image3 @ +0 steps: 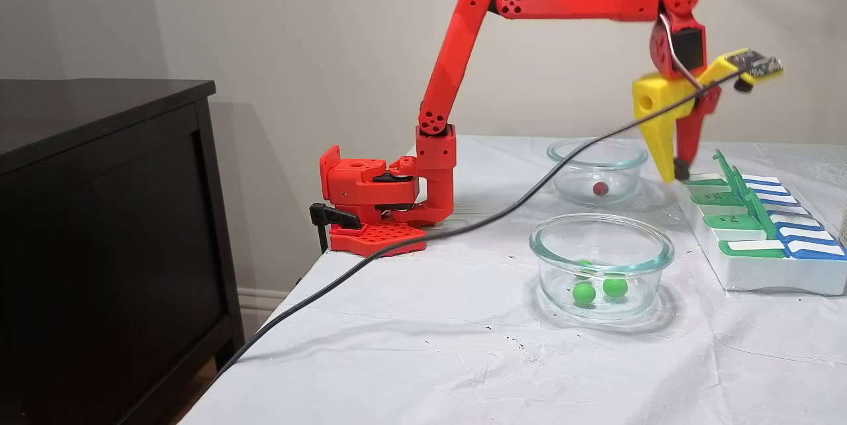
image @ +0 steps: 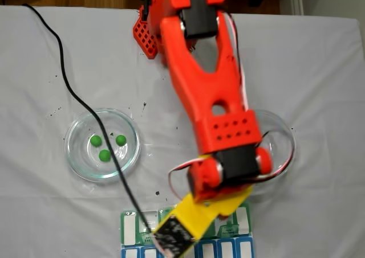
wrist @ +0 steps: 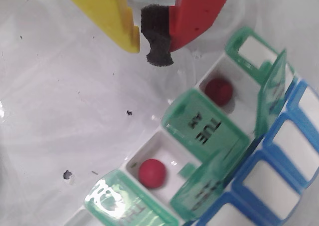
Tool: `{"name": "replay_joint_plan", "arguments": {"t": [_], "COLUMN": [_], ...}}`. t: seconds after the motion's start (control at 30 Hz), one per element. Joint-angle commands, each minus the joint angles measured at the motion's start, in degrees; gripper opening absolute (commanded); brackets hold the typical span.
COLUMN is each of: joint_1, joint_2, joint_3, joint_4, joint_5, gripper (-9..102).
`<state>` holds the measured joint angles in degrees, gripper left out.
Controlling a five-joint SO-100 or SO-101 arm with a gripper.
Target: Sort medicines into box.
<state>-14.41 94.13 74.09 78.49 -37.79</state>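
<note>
Two dark red medicines (wrist: 152, 173) (wrist: 218, 90) each lie in an open white compartment of the box (wrist: 199, 123), on either side of the shut green TUE lid. My gripper (wrist: 142, 49) hangs well above the cloth beside these compartments. Its yellow finger and the black-padded red finger are almost touching, with nothing between them. From the side, the gripper (image3: 676, 173) hovers between the far glass dish (image3: 595, 153) and the box (image3: 761, 273). One red medicine (image3: 600, 188) lies in that dish. Three green medicines (image: 104, 155) sit in the other dish (image: 74, 155).
A black cable (image: 68, 81) runs from the wrist camera across the green-ball dish and off the table's corner. The arm's base (image3: 370, 200) is clamped at the table edge. A dark cabinet (image3: 99, 213) stands beside the table. White cloth covers the table.
</note>
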Motion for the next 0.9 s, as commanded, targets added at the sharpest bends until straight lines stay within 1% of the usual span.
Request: {"name": "replay_joint_plan", "arguments": {"t": [0.0,0.07,0.13,0.27,0.37,0.5,0.87], "joint_1": [-7.47,-10.99,-14.06,-16.96,-17.67,-18.11,-19.16], "joint_2": [13.45,15.12,15.38,13.8,12.39,11.51,8.44], "joint_3": [1.23,4.57,6.94,10.9,12.13,13.71,19.86], "joint_4": [-0.53,-0.79,-0.44,-1.14,-0.62,-0.53,-5.54], "joint_5": [-2.37,-2.37,-2.72,-3.25,-2.81,-1.67,-1.32], "gripper": [0,1,6,11,13,20,23]}}
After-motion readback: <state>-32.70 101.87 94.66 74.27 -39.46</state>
